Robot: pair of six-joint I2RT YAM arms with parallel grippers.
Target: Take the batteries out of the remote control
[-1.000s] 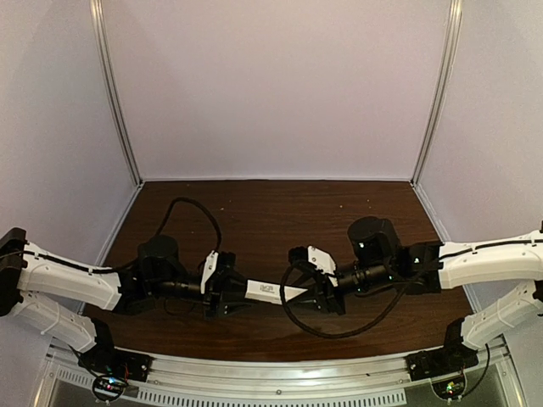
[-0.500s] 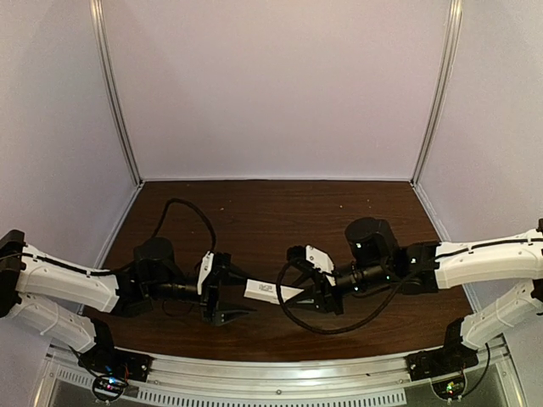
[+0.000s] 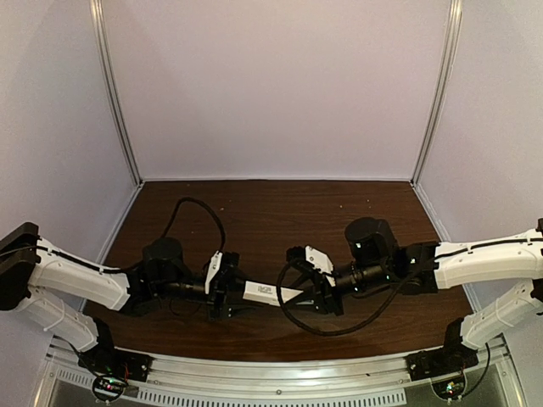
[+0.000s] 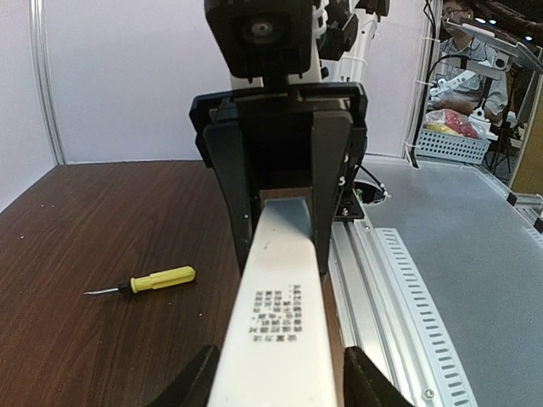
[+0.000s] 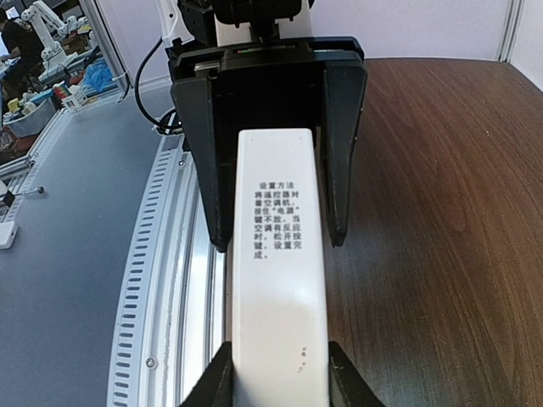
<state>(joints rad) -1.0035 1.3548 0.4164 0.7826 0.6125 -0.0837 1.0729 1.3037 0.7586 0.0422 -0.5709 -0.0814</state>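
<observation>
Top external view has the remote (image 3: pixel 270 292) hanging level between the two arms, clear of the counter (image 3: pixel 280 212) and near its front edge. Right gripper (image 3: pixel 304 294) is clamped on one end, jaws pressed flat to the long sides, so I judge that arm carries the weight. Left gripper (image 3: pixel 231 292) straddles the other end with its jaws apart. From the right wrist a thin dark gap shows on each side of the white bar, so it does not seem to be pinching. Held off the counter like this, the remote can be steadied by one gripper while the other works at its end. Both wrist cameras see a plain white face with small print. No recess, cover seam or batteries show, so they are probably inside or on a hidden side. A yellow-handled screwdriver (image 4: pixel 148 281) lies on the counter, well apart and untouched.
</observation>
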